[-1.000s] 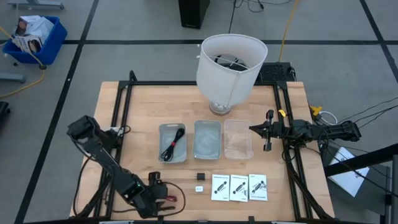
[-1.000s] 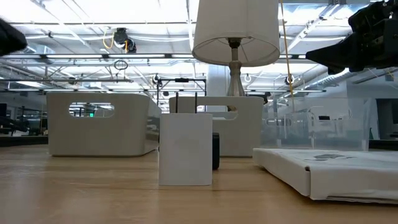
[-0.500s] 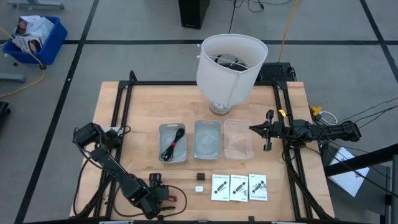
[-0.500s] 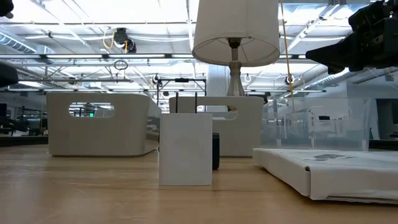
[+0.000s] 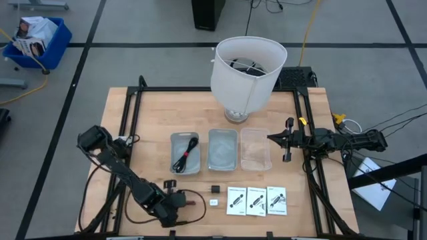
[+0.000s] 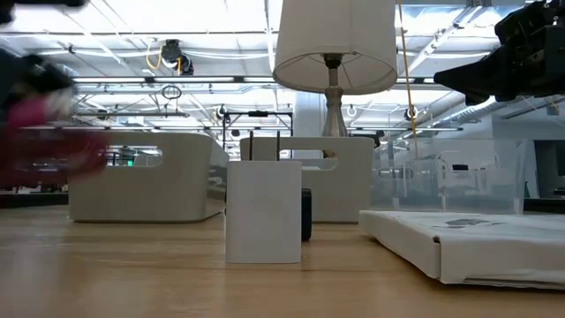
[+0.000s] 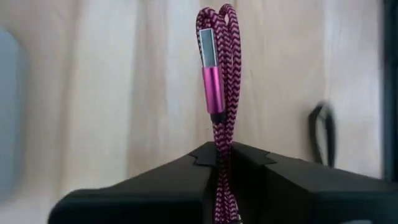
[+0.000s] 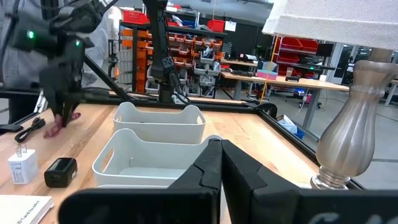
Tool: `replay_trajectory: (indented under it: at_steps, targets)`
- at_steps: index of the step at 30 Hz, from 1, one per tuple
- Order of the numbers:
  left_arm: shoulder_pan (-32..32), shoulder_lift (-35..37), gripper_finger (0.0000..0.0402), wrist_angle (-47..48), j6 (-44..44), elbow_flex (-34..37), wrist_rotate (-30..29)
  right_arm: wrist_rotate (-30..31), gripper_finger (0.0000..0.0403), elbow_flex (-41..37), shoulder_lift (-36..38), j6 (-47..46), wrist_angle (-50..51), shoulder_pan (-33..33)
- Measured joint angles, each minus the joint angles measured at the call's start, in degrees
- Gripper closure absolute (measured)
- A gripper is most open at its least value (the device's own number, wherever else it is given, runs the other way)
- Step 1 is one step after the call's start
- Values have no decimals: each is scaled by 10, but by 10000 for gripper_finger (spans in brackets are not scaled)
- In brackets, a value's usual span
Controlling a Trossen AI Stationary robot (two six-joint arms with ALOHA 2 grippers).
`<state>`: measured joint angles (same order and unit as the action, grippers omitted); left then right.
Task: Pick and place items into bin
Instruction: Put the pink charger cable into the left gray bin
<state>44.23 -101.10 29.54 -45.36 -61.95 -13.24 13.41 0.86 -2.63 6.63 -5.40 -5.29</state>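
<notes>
while blurred low, left tool (image 7: 219,163) pinching dark-red cable (image 7: 217,68)

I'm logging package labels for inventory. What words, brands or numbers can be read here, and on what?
None can be read.
Three white card packets: black print, too small to read.
White block: no legible marking.
Red cable in the left gripper: no text.

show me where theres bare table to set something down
Bare wood lies left of the grey bin, and between the lamp and the table's left edge. The front strip is crowded: left hand holding the red cable, black cube, white block, three packets.
</notes>
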Motion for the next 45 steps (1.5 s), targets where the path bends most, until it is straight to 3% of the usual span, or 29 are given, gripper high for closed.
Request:
replay_trajectory:
  at_steps: [4, 8, 12, 26, 34, 45]
  targets:
    - [-4, 54, 382, 10, 9, 0, -85, 0, 403, 0, 0, 0, 0, 0]
    - [-18, 120, 382, 46, -57, -1, -203, 0, 403, 0, 0, 0, 0, 0]
    - [-40, 159, 374, 61, -74, -1, -256, 0, 403, 0, 0, 0, 0, 0]
    - [-169, 167, 382, 82, -108, -1, -258, 0, 403, 0, 0, 0, 0, 0]
    - [-206, 167, 382, 204, -241, -1, -241, 0, 403, 0, 0, 0, 0, 0]
    - [-267, 146, 382, 201, -206, 16, -208, 0, 403, 0, 0, 0, 0, 0]
